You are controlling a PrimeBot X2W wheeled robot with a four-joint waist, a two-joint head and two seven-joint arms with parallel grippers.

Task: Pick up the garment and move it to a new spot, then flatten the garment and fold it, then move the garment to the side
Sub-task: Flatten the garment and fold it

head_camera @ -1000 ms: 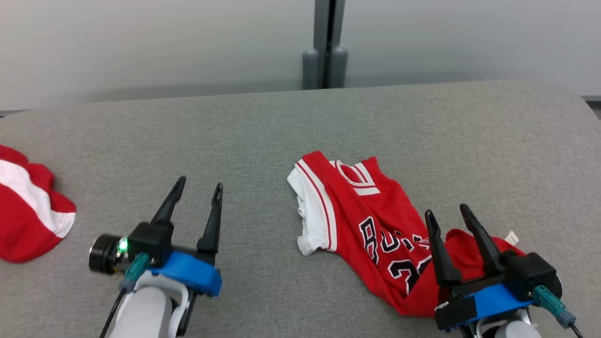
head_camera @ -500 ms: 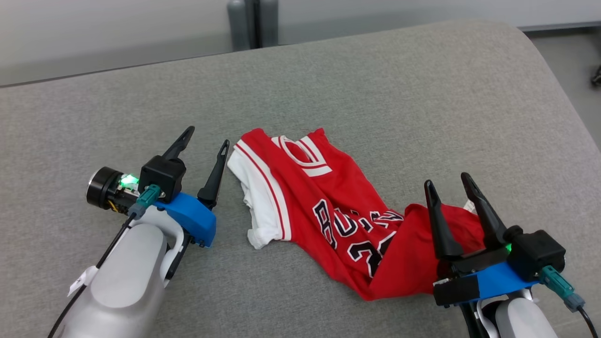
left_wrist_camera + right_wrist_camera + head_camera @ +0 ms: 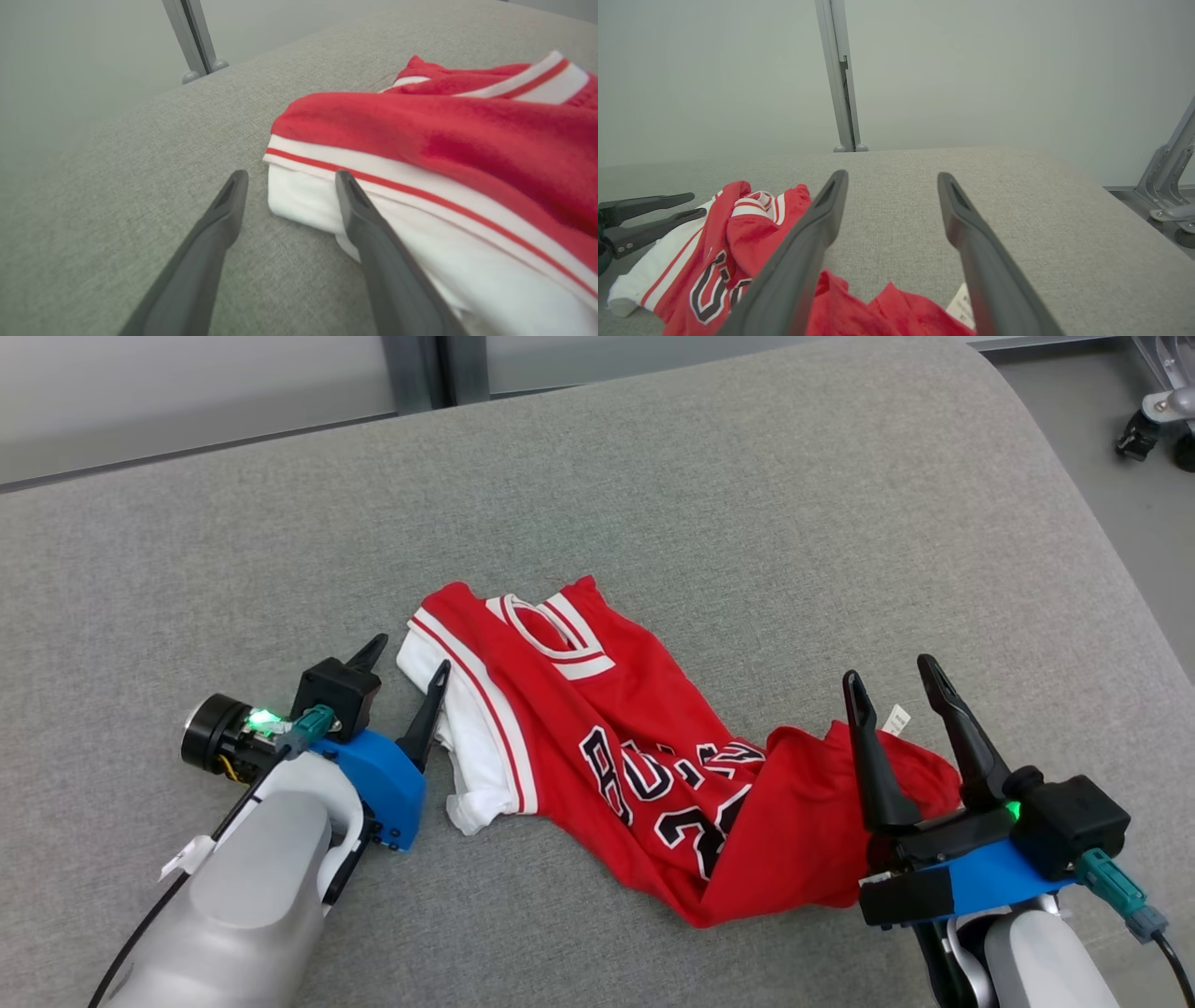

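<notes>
Your garment point(image 3: 635, 756), a red jersey with white sleeve trim and dark lettering, lies crumpled on the grey padded table point(image 3: 747, 523), roughly in the middle of the head view and running diagonally from upper left to lower right. Its white sleeve point(image 3: 467, 747) points towards your left arm, and the bunched red hem lies under your right arm, with a small white label point(image 3: 896, 719) sticking out beside it.

Your left gripper point(image 3: 407, 658) is spread wide and grasps nothing. It sits low at the sleeve end. In the left wrist view the corner of the white sleeve reaches into the gap between the fingers, one finger crosses the white cloth and the other is over bare table. You cannot tell from these views whether that finger presses on the cloth or only passes above it.

Your right gripper point(image 3: 889, 674) is also spread wide and empty. It hangs above the red hem, and in the right wrist view red cloth shows low between its fingers.

A grey post point(image 3: 434, 369) stands behind the table's far edge, and a caster wheel point(image 3: 1134, 429) rests on the floor off the table's right side.
</notes>
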